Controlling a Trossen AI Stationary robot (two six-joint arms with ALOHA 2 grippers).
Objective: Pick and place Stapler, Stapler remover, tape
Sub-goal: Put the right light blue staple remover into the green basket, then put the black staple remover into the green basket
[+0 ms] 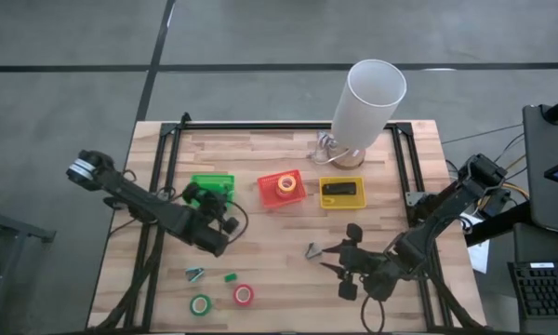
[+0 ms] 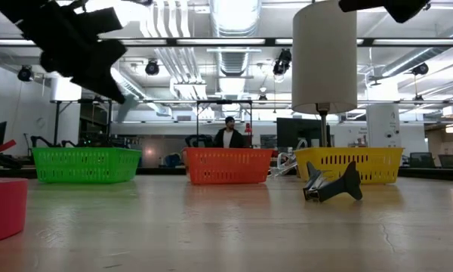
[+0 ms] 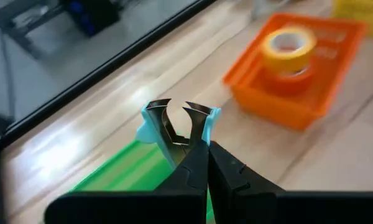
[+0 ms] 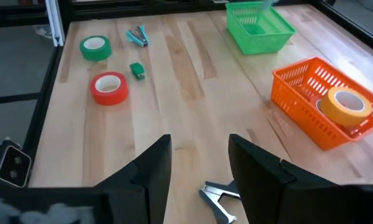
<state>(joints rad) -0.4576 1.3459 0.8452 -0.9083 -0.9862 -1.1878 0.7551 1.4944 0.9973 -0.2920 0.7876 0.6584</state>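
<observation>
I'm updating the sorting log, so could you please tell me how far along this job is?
Done: the stapler lies in the yellow bin, and yellow tape in the orange bin.
In hand: the left claw is shut on a light-blue staple remover over the green bin.
Left: green tape, red tape, a remover near them, and another beneath the open right claw.

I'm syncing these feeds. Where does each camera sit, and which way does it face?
High: overhead, looking straight down on the table; both arms show.
Low: table height, facing the lamp; left arm above.
Left wrist: behind the left gripper, shut on a staple remover above the green bin.
Right wrist: behind the open right gripper, facing the red tape.
All four share the orange bin.
</observation>
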